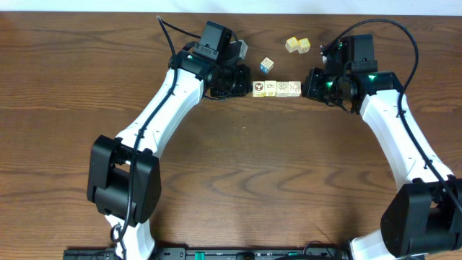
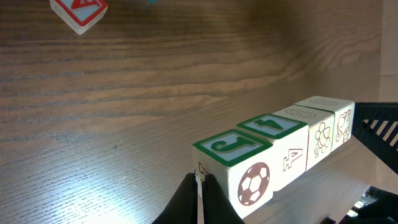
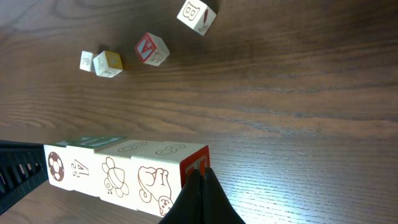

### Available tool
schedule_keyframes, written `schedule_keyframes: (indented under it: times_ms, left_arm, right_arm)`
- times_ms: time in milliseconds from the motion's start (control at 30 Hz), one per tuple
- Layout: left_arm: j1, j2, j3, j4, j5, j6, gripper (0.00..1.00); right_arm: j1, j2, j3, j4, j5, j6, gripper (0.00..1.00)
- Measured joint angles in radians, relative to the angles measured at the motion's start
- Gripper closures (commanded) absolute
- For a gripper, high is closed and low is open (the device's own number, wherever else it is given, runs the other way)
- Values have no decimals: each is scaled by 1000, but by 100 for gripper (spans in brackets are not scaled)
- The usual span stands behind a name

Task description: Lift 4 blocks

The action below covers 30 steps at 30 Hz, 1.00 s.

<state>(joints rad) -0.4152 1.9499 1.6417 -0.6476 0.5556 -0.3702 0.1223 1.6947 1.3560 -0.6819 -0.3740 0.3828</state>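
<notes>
- Closed fingertips of the left end effector [image 2: 199,183] sit nearest the left wrist lens. Jaws are fully together with nothing between them, and the tips butt against the end face of the ball-printed block [image 2: 239,171].
- Red-faced cube [image 1: 242,49] lies behind this arm, well apart from the row. It is not part of the job.
- Row of four blocks [image 1: 276,88] is held up over the far half of the bench [image 1: 231,180], in a straight line between the two arms, with neighbouring faces touching. Its underside is clear of the wood.
- Blue-faced cube [image 1: 267,65] lies loose near the row, on its far side. Two yellow cubes [image 1: 297,45] lie further back, just beside each other.
- Right end effector [image 3: 200,177] also has its jaws together and grips nothing. Its tips press on the opposite end of the row, against the line-drawn block [image 3: 155,180].
- Judgement: the step in hand is a squeeze-lift, with the row carried as one beam pinched end to end.
- To do it well, both tips should be centred on the end faces at matching height, with the push directed along the row's axis and equal from both sides.
- Both arms should rise together, slowly and at one rate. A lag or sideways offset would likely buckle the row at a joint and drop the middle blocks.
</notes>
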Motion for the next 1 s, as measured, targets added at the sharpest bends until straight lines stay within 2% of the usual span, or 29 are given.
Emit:
schedule_keyframes:
  times_ms: [1000]
  left_arm:
    - [0, 0, 0, 0, 10, 0, 93]
  right_arm:
    - [0, 0, 0, 1, 8, 0, 99]
